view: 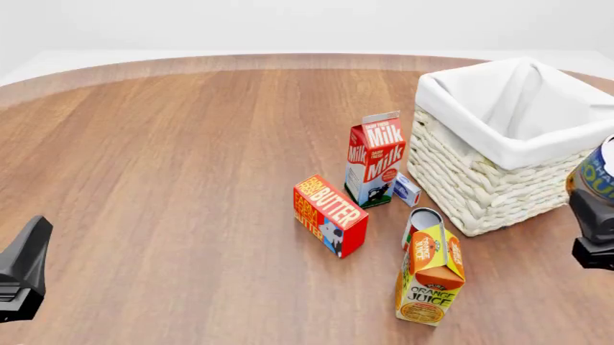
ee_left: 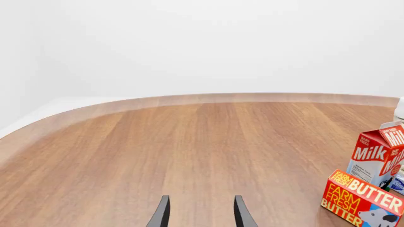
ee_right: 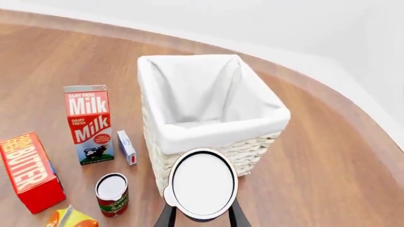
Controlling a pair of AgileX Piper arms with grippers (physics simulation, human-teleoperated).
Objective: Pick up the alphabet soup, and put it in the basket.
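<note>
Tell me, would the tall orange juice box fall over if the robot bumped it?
Probably, yes. The orange juice box is tall on a small base, so a nudge near its top would likely tip it. It stands upright now. The red can right behind it might stop a backward fall. Being a flat-sided carton, it should slide rather than roll.

Alphabet soup (view: 599, 175) label cut off at front view's edge.
</note>
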